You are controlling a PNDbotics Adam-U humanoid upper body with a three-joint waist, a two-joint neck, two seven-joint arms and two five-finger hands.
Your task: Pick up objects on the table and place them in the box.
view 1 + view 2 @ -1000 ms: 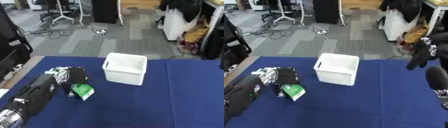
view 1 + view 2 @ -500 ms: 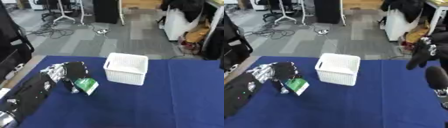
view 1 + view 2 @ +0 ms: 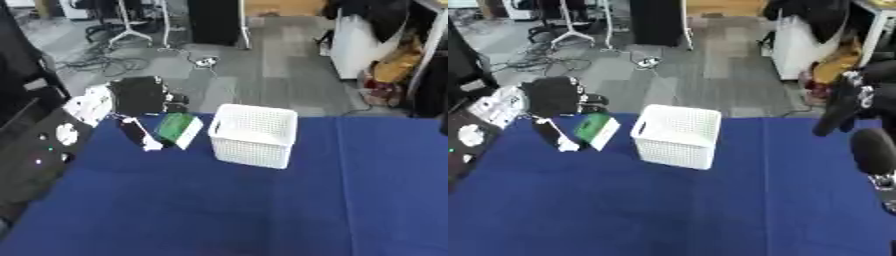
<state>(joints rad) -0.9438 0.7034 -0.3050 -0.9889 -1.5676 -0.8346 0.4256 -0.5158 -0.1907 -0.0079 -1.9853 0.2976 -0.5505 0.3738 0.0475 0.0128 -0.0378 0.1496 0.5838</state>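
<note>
At far left we see the left hand [image 3: 140, 97], fingers curled round the upper end of a green-and-white carton [image 3: 178, 129] that hangs tilted just below and to the right of the palm, clear of the blue table [image 3: 262, 210]. We judge the carton light and stiff, though crushable; its flat faces suit a side pinch. Right of the hand stands the white perforated box [image 3: 252, 135]. At far right the right hand [image 3: 843, 102] hangs raised, its fingers unreadable.
</note>
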